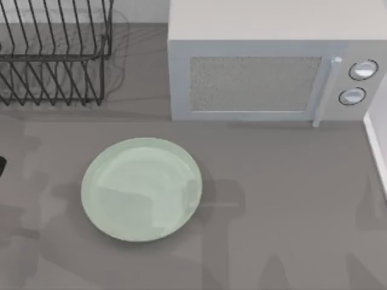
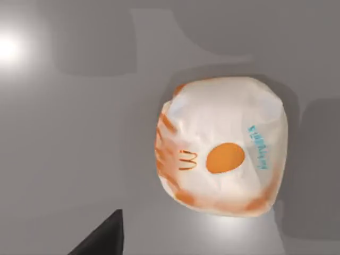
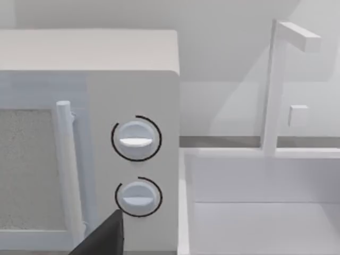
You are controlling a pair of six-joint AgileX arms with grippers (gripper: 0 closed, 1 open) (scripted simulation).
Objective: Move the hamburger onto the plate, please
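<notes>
Hamburger (image 2: 222, 147) (wrapped) lies flat, printed top facing up.

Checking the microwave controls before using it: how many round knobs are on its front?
2. The upper knob and the lower knob sit one above the other on the microwave, right of its door handle, at the table's right rear.

Even, soft light; glare spots on the table (image 2: 10, 48), blocky shadows across it.
</notes>
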